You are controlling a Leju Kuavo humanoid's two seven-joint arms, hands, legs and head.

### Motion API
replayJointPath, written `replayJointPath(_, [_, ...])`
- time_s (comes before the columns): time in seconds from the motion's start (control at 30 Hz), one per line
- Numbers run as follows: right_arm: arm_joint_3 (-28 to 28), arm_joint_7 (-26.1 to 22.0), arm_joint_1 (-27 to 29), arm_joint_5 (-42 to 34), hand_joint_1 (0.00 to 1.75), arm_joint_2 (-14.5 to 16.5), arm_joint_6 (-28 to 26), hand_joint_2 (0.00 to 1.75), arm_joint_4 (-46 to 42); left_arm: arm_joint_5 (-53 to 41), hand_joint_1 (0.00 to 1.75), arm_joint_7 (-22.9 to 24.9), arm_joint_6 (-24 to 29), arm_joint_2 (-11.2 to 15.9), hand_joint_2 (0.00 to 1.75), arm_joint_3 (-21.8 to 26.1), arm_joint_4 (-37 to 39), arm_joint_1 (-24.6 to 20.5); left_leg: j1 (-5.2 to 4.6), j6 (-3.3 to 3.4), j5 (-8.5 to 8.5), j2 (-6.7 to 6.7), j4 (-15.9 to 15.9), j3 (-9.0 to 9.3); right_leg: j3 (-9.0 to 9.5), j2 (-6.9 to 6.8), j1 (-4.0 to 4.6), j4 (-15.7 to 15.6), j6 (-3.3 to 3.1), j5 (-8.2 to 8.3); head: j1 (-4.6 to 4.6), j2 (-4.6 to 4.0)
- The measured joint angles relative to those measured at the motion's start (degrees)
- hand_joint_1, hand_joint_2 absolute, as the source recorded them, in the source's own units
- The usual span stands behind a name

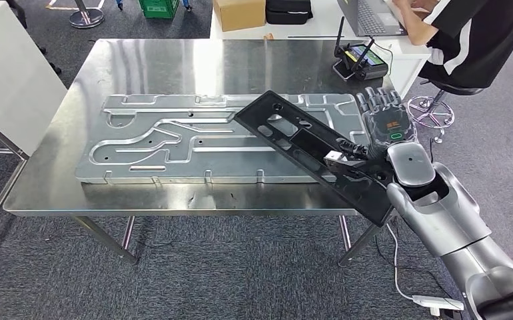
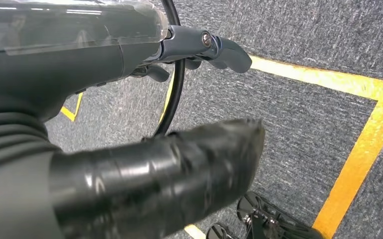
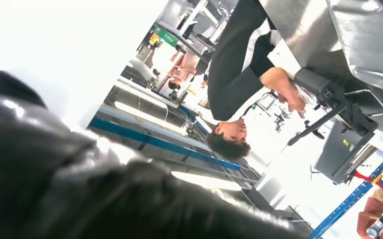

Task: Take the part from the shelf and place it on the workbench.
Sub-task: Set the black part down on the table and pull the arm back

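I've got the black part in my right hand, palm down at its near end, thumb clamped across the top and the fingers sticking out flat beyond its far edge. The part is a long dark panel, running away from my hand on a slant toward the middle of the workbench. Its far corner looks to be lying on the big grey metal plate that covers much of the bench; the end by my wrist hangs out past the bench edge, tilted up. So, as I judge it, the fetching is done and the placing is half made: what's left is to bring the near end down flat and let go. My left hand hangs low over the carpet with its yellow floor tape, fingers loosely curled, nothing in it. Just beyond my right fingertips sits a handheld controller with two aerials, and a person in black works at a laptop past that. The plate itself is the snag: ridged, so the part may rock on it.
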Motion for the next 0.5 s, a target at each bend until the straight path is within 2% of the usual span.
replayJointPath(0.5, [-0.2,0.1,1.7,0.0,0.00,0.0,-0.2,0.00,0.0,0.4,0.00,-2.2,-0.2,0.0,0.00,0.0,0.0,0.0,0.01,0.00,0.00,0.02,0.0,0.06,0.04,0.01,0.00,0.0,0.00,0.00,0.00,-0.01])
